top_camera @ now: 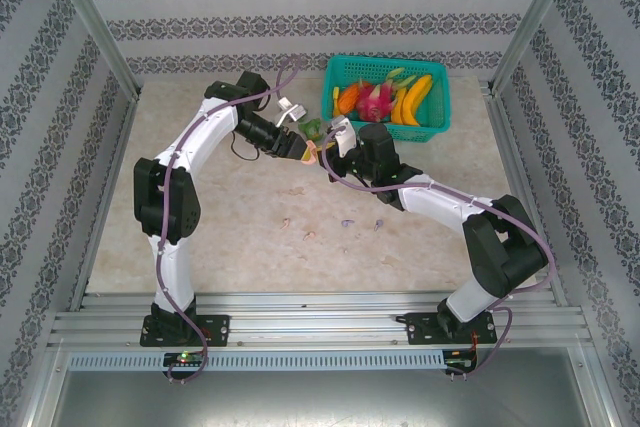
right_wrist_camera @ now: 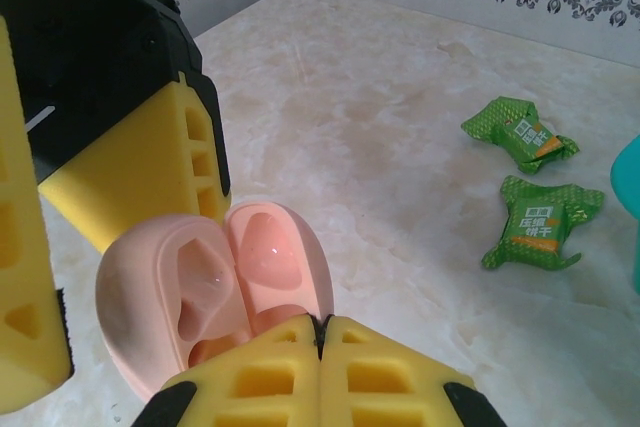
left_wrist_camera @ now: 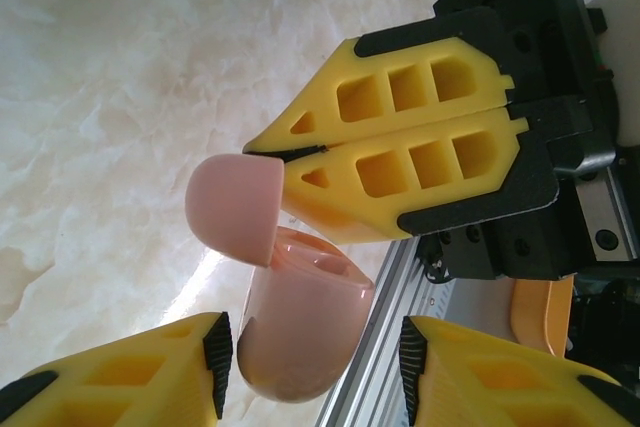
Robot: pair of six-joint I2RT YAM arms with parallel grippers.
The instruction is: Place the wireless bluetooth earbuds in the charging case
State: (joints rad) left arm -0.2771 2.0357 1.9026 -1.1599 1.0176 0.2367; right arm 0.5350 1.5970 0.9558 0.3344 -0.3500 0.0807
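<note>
Wireless bluetooth earbuds (top_camera: 347, 222): tiny pieces seen scattered on table (top_camera: 230, 247) between arms, well apart from charging case (right_wrist_camera: 200, 287). Case held open (pink, lid hinged back), lid rim pinched by right gripper (right_wrist_camera: 320, 327), fingers together. Left gripper (left_wrist_camera: 314, 359) jaws apart, case body flanked, gap seen at one pad.

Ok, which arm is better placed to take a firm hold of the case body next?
Left, probably. The left gripper stands open with a finger on either side of the pink charging case, ready to close on its body. The right gripper is shut on just the edge of the lid.
</note>
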